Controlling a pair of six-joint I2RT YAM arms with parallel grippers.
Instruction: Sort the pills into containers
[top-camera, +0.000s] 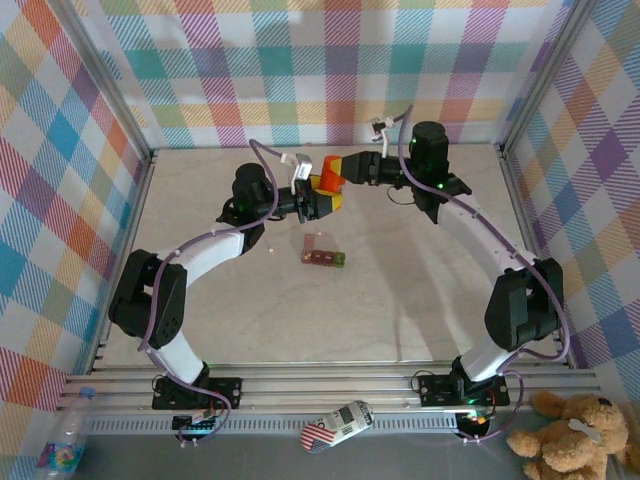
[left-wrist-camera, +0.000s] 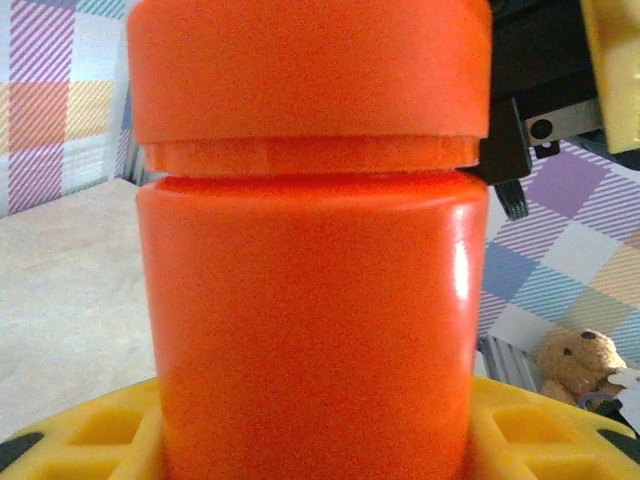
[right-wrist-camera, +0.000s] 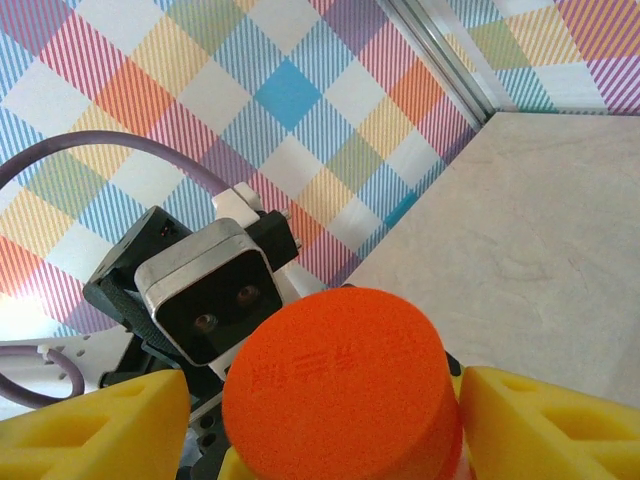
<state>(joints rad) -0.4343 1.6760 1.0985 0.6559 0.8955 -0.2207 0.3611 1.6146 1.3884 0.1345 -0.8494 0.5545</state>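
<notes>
Now | containers (top-camera: 323, 257): red-brown strip, green end | left fingers (left-wrist-camera: 90, 430) clamp orange bottle (left-wrist-camera: 310, 330) | right fingers (right-wrist-camera: 540, 420) flank cap (right-wrist-camera: 335, 385), grip unclear

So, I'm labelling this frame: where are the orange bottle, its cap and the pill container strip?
orange bottle (left-wrist-camera: 310, 340): left wrist view, middle of its body.
cap (right-wrist-camera: 335, 375): right wrist view, its flat top.
pill container strip (top-camera: 323, 258): top external view, its middle compartments.

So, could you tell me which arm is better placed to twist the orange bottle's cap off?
Probably the right arm: its jaws flank the cap, while jaws of the left arm grip the bottle body.
</notes>
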